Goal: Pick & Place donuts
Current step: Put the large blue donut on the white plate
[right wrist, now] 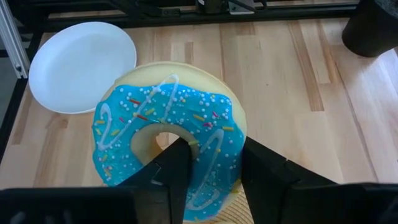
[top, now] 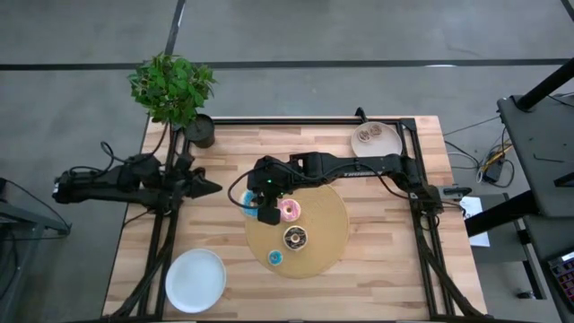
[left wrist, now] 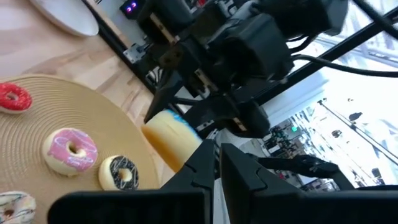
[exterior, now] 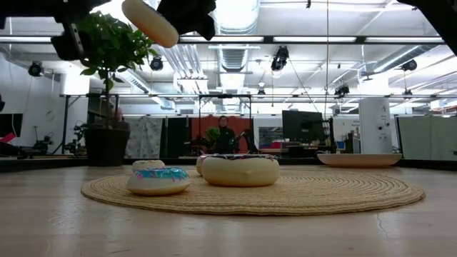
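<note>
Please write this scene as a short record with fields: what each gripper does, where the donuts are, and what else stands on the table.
right gripper: shut on blue donut, lifted over mat's left edge
left gripper: shut, empty, waiting at table's left side
on mat: pink donut, brown donut, small blue donut
white plate: front left, empty
tan plate: back right
plant: back left corner

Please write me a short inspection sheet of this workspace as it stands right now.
Surface: wooden table, round woven mat.
Job's things: blue-iced donut held aloft; pink donut, chocolate donut, small blue donut on the mat.
Clutter: white plate, tan plate, potted plant.
Grippers: right gripper grips the blue-iced donut; left gripper shut, at the table's left edge.
Cables: loose ones off-table, right.
Surroundings: workshop, person far behind.
</note>
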Controlling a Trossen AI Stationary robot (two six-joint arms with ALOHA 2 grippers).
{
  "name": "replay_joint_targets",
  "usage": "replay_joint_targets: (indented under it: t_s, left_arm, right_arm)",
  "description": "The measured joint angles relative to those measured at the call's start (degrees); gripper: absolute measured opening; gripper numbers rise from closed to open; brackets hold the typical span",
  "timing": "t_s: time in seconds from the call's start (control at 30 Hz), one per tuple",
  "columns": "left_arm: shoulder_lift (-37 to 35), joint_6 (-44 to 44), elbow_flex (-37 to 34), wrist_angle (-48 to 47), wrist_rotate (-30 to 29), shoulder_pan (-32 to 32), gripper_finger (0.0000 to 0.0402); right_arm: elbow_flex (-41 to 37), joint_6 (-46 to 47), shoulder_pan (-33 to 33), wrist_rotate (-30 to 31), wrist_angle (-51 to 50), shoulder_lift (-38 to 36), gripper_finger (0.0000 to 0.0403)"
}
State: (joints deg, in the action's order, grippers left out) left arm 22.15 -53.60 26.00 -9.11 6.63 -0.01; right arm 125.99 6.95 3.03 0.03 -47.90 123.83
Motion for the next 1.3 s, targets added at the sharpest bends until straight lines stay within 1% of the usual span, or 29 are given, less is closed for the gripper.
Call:
replay_joint_targets:
  t_s: [0.3,0.53,0.6,0.67,0.73,0.93,1.07,1.17,1.3]
  left_arm:
    - [2.84,-0.08,0.00,0.09,-0.12,0.00,0.0000]
    - [3.26,-6.43,0.00,1.51,-0.02,0.00,0.0001]
    - [3.26,-7.37,-0.02,1.57,0.11,0.00,0.0007]
    - [3.26,-8.45,-0.02,1.62,0.15,0.00,0.0022]
    - [3.26,-9.24,-0.01,1.62,0.16,0.00,0.0045]
    - [3.63,-11.47,-0.02,1.85,0.20,-0.02,0.0138]
    - [5.26,-12.36,-0.02,1.82,0.49,-0.01,0.0194]
    - [6.70,-12.53,-0.02,1.81,2.96,-0.01,0.0216]
    - [8.09,-14.52,-0.02,1.79,6.02,-0.04,0.0222]
  right_arm:
    - [0.00,0.10,0.00,0.00,0.04,-0.01,0.0121]
    - [0.00,0.10,0.00,0.00,0.04,-0.02,0.0127]
    - [0.00,0.10,0.00,0.00,0.04,0.00,0.0129]
    - [0.00,0.10,0.00,0.00,0.04,-0.01,0.0130]
    - [0.00,0.10,0.00,0.00,0.04,0.00,0.0130]
    - [0.00,0.07,0.00,0.00,0.04,-0.02,0.0129]
    - [0.00,0.09,0.00,0.00,0.04,-0.02,0.0133]
    - [0.00,0.10,0.00,0.00,0.04,-0.02,0.0134]
    - [0.00,-0.08,0.00,-0.02,0.02,0.00,0.0134]
